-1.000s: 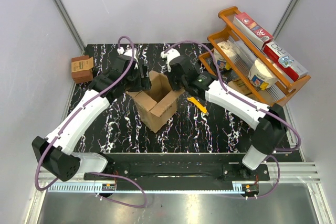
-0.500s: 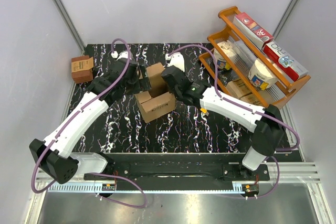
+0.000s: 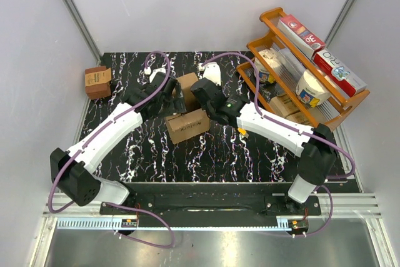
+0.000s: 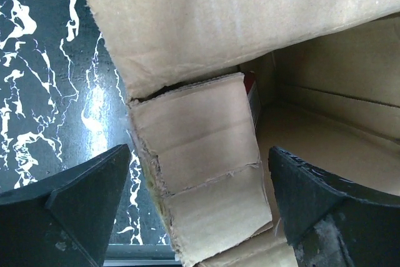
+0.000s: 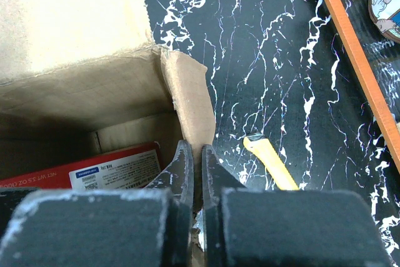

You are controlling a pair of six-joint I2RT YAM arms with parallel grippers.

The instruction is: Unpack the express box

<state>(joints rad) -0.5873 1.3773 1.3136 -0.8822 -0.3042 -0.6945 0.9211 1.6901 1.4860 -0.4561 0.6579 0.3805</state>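
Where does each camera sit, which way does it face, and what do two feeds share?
Top external: above and behind the bases, looking down at the table, express box and orange rack; left arm and right arm show.
Left wrist: on the left arm, facing the box's mouth; the fingers of the open left gripper frame it.
Right wrist: on the right arm, looking into the box at a red packet; the right gripper pinches a flap.
Shared: top and right wrist both show the rack.

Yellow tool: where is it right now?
The yellow tool lies on the table right of the express box, mostly hidden under the right arm in the top view; the right wrist view shows it beside the box's flap.
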